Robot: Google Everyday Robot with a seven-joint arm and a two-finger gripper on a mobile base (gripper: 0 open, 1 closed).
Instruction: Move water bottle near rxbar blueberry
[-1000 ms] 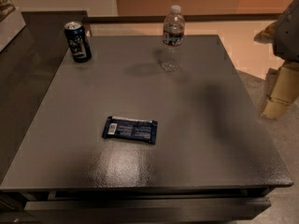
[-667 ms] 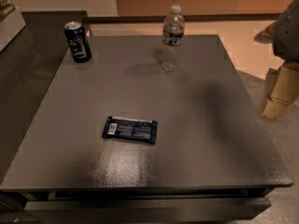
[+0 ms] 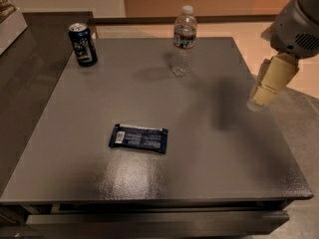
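Observation:
The water bottle [image 3: 183, 40] stands upright at the back of the grey table [image 3: 209, 148], clear with a white cap and a dark label with a red band. The rxbar blueberry [image 3: 138, 138] lies flat near the front middle, a navy wrapper with a white patch at its left end. My gripper [image 3: 262, 94] hangs at the right edge of the table, cream-coloured under a grey arm housing [image 3: 298, 26]. It is well right of the bottle, a little nearer the front, and holds nothing that I can see.
A dark blue soda can [image 3: 83, 44] stands at the back left corner. A dark counter [image 3: 20, 78] runs along the left side with a white box [image 3: 9, 19] on it. Tan floor lies beyond the right edge.
My gripper has moved left and back, closer to the table's right edge. The bottle, bar and can have not moved.

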